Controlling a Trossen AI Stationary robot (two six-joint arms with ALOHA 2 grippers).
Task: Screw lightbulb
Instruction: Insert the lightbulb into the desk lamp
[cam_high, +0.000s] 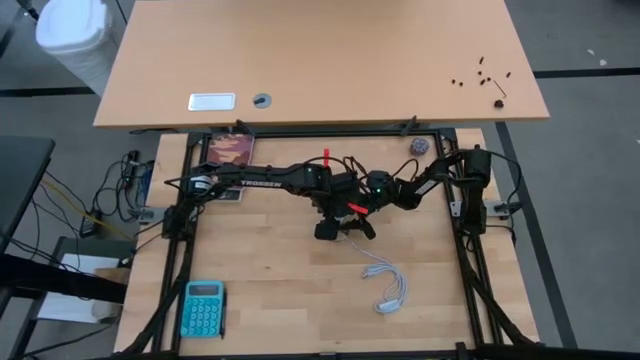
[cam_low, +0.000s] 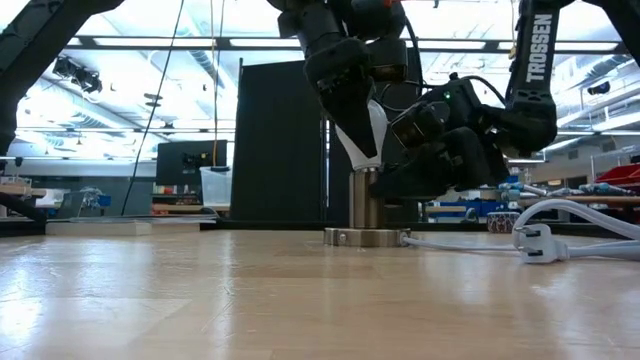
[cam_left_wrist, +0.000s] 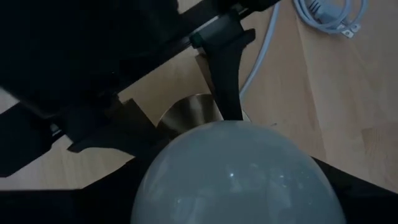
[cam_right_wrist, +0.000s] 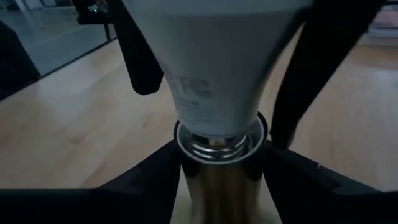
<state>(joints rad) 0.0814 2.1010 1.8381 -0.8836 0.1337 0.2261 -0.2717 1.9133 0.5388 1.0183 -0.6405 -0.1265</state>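
The white lightbulb (cam_low: 373, 128) stands upright, its silvery screw base (cam_right_wrist: 214, 144) down in the mouth of the metal socket (cam_low: 365, 203). The socket rises from a round disc (cam_low: 365, 237) on the wooden table near its middle. My left gripper (cam_high: 330, 222) comes down from above and is shut on the bulb. My right gripper (cam_high: 362, 212) reaches in level from the table's right and is shut on the socket's column. The bulb's round top (cam_left_wrist: 236, 174) fills the left wrist view. My left gripper pinches the bulb's wide upper body (cam_right_wrist: 186, 37) between its two fingers (cam_right_wrist: 142, 59), which point down from above on either side. The bulb stays upright with its screw base in the socket's mouth. My right gripper pinches the socket's upright column (cam_right_wrist: 214, 186) just below its rim, between its two fingers (cam_right_wrist: 146, 180). They come in level from the table's right side, across the column. The socket stands upright with its disc on the table.
The socket's white cord and plug (cam_high: 388, 285) lie coiled toward the near right; they also show in the low view (cam_low: 540, 242). A teal calculator (cam_high: 203, 308) lies at the near left. A small purplish ball (cam_high: 418, 146) and a picture card (cam_high: 232, 150) lie at the far edge.
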